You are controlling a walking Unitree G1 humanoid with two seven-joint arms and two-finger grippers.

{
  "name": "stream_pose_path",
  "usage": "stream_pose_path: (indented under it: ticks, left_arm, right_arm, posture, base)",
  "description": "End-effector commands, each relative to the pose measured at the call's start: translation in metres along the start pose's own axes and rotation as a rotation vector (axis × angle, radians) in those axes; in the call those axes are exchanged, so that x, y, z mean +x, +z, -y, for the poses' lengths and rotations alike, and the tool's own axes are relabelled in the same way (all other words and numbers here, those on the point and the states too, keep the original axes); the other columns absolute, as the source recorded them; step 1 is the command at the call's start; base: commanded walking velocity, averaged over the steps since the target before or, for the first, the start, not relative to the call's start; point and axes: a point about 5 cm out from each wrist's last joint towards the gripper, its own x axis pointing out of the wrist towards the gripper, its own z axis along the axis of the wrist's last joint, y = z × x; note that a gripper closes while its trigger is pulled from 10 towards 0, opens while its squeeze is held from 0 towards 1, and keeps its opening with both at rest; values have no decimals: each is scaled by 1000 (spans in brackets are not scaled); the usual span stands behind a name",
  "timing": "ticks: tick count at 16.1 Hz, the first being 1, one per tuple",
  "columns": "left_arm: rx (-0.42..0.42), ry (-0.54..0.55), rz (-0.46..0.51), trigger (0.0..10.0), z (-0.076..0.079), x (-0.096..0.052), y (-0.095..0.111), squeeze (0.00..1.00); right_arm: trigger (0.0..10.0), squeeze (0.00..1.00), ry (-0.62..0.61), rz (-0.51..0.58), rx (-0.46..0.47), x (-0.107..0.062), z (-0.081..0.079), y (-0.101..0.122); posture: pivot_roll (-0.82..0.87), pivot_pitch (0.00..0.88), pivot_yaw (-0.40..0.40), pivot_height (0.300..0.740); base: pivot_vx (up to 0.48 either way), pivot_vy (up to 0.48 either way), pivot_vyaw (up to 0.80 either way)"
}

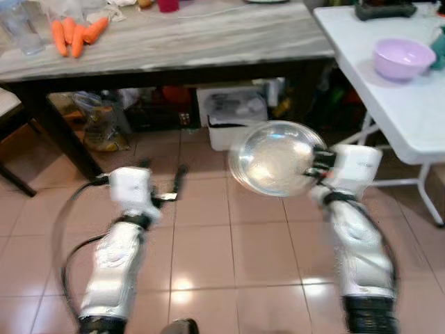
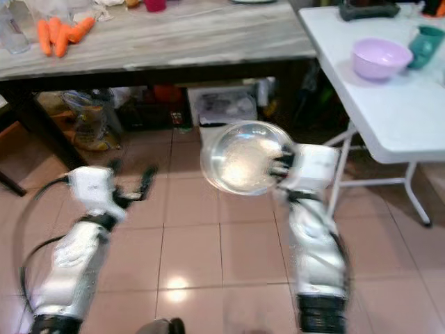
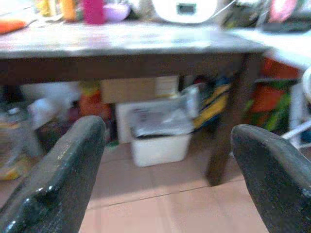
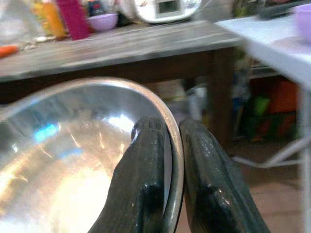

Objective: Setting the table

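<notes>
Steel bowl (image 1: 274, 158) rim pinched in right tool (image 4: 171, 145), left tool (image 3: 165, 165) spread

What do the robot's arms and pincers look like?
Both arms are shiny silver with white boxy wrists. A black cable loops beside the left arm. The left pincer and right pincer each have two long black fingers with rounded tips.

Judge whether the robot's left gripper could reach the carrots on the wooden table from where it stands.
Probably not yet. The left gripper is open and free, but it is held out in front of the table, at about tabletop height, with the carrots farther back on top.
</notes>
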Motion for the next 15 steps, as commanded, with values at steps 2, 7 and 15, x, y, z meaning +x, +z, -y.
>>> stream_pose_path:
  ticks: [2,7,15]
  left_arm:
    - [2,-12,17,10000,5,1,3,0]
    - [8,-20,17,10000,6,-3,2,0]
    - [10,-71,17,10000,14,3,3,0]
  right_arm:
    - [10000,0,-30,20,-15,-3,12,5]
    - [10000,0,-55,36,-16,-5,16,9]
    - [10000,0,-80,51,-19,-4,20,12]
  posture:
    - [-114,133,47,740]
    - [-121,131,50,740]
    - [-140,131,57,740]
  base:
    - [384,0,0]
    - [376,0,333]
    - [367,0,540]
